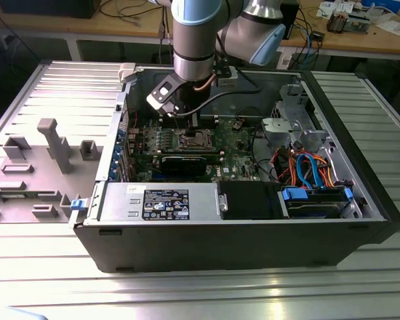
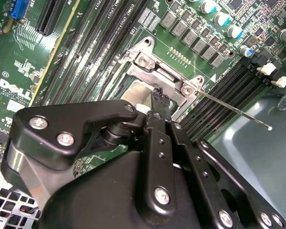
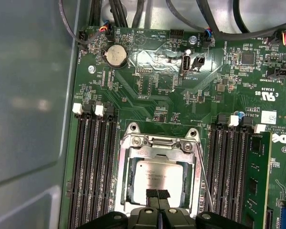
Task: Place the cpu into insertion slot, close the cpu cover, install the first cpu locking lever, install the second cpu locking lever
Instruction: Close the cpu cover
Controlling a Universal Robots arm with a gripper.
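First wrist view shows the hand, fingers together and empty, directly over one edge of the cpu, which lies flat in the slot, framed by the cover, with a thin lever alongside.

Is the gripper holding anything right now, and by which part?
Nothing that shows. The gripper has its jaws shut together, nothing between them, over the edge of the chip.

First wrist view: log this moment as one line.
cpu seated inside window of cpu cover | cover down flat | pincer shut at cover edge | one locking lever sticking out free
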